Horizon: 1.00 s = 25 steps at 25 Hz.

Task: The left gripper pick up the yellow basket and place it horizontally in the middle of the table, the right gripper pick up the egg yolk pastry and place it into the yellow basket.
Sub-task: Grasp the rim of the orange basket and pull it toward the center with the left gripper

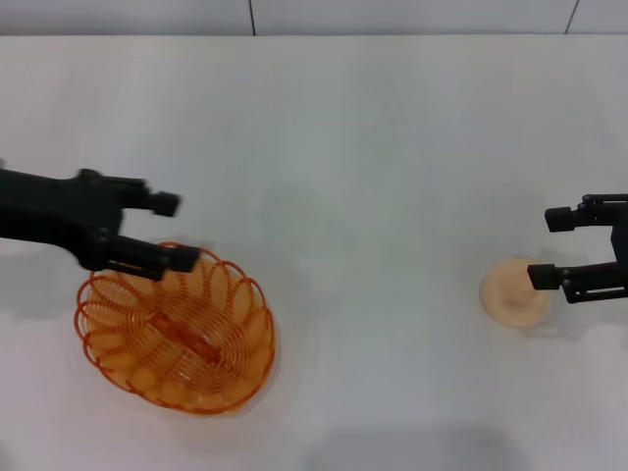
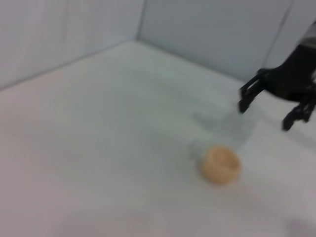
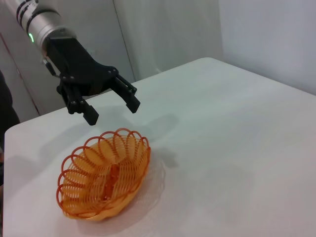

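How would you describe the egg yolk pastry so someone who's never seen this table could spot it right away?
Start from the white table and look to the robot's right side, far from the yellow basket on the left. There, just beside the open right pincer, sits the egg yolk pastry. It is the only small, round, solid pale beige thing; the basket is larger, orange-yellow open wire.

Pale grey panelled walls (image 3: 168, 34) rise behind the white surface, meeting in a corner
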Each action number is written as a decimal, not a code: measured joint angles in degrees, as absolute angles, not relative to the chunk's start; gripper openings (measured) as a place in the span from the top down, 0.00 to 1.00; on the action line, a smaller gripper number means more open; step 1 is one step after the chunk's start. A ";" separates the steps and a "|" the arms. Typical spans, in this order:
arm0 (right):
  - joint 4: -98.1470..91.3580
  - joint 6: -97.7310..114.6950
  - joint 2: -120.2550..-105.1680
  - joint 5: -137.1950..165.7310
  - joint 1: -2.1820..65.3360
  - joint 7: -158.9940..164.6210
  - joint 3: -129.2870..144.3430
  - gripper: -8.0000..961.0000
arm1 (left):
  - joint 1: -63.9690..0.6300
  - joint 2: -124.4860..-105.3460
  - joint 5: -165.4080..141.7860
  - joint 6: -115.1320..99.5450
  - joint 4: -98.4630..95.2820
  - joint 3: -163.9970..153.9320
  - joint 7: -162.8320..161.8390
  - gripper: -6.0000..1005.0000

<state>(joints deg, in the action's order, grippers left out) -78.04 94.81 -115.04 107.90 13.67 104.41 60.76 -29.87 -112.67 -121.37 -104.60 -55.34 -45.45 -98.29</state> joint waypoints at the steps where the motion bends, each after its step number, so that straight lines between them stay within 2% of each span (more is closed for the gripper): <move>1: -77.96 94.60 -115.05 107.92 13.78 104.41 60.86 0.19 | -29.52 -112.53 -123.60 -104.64 -58.12 -45.37 -101.33 0.12; 9: -77.26 93.48 -115.05 107.90 14.30 104.41 61.41 0.19 | -28.89 -111.92 -134.79 -107.62 -69.29 -43.70 -111.87 0.13; 17: -77.15 92.88 -115.15 107.73 14.94 104.79 61.59 0.19 | -30.03 -111.00 -146.99 -108.85 -71.96 -43.67 -120.22 0.13; 25: -76.45 92.80 -115.22 107.67 16.27 104.89 61.61 0.19 | -31.02 -112.16 -148.88 -107.50 -70.60 -44.15 -122.77 0.13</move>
